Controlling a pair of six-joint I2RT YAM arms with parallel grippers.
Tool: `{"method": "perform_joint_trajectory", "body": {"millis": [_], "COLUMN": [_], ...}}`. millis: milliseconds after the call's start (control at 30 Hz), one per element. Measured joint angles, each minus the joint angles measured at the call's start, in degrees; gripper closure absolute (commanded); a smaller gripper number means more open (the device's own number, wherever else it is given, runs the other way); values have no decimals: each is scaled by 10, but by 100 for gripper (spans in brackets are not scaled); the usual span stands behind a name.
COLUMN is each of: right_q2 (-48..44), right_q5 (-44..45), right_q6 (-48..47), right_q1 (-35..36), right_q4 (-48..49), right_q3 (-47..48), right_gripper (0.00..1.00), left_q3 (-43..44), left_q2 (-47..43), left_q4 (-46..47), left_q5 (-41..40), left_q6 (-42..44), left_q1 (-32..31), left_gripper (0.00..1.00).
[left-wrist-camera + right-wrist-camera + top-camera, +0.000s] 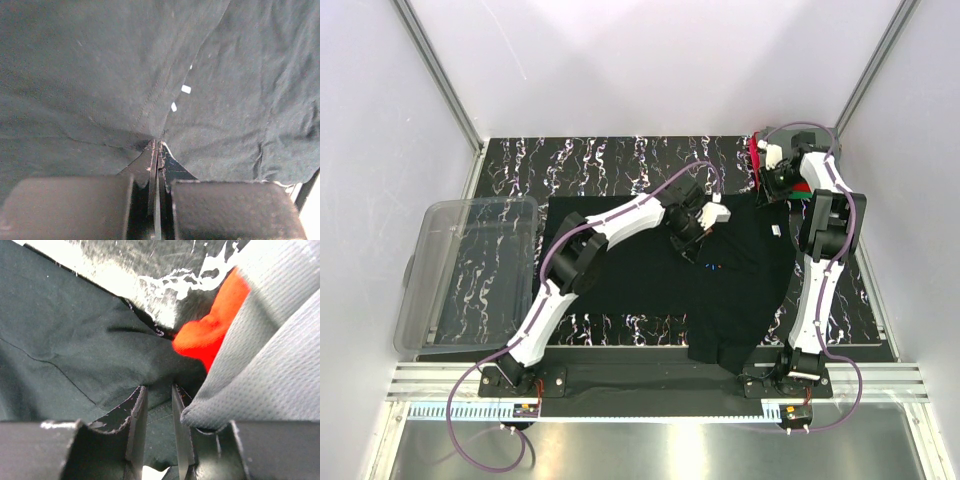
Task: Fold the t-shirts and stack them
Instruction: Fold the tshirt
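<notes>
1. Cloth of the black t-shirt (pixel 650 285) is spread across the table (pixel 570 160), with 1 part draped over the near edge. It is judged light, limp and prone to bunching, so hems, shoulders or seams are best pinched.
2. Its long axis is laid left to right, with the neck tag (pixel 775 232) toward the right.
3. Mid-shirt, the left gripper (pixel 156 150) is clamped on a raised fold beside a seam.
4. Farther back, the right gripper (pixel 157 410) is set at the shirt's far right corner, its fingers narrowly apart astride black cloth. Whether it grips cannot be told.
5. Just beside it, a folded grey shirt (pixel 270 355) and a red shirt (pixel 210 335) are found together.
</notes>
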Motion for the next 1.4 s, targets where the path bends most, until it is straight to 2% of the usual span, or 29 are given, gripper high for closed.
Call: {"method": "perform_joint_trajectory", "body": {"millis": [333,400,467,567,600,800,1233,1333,1400], "right_q2": [18,18,18,18,18,18,17,17,16], "right_q5": [19,21,21,21,21,21,20,20,20], "right_q6": [6,6,6,6,6,6,5,5,5], "right_q1": [1,1,1,1,1,1,1,0,0], "right_q4": [-4,-4,-4,-3,-3,-2,2,3,3], "right_q3": [34,35,35,35,35,33,29,28,27], "right_gripper": [65,64,65,65,65,65,65,65,65], "left_q3": [-68,-73,-74,-68,-64,-25,26,33,36], "left_q2": [-24,-29,-31,-32,-32,-32,19,22,22], "left_q4": [30,32,28,13,9,-2,-7,-7,-7], "left_q5": [-16,-19,-24,-24,-24,-39,-52,-54,-54], "left_q6": [0,1,7,5,5,2,3,3,2], "left_q1": [0,0,0,0,0,0,2,3,4], "left_gripper": [100,92,78,75,71,68,69,75,85]}}
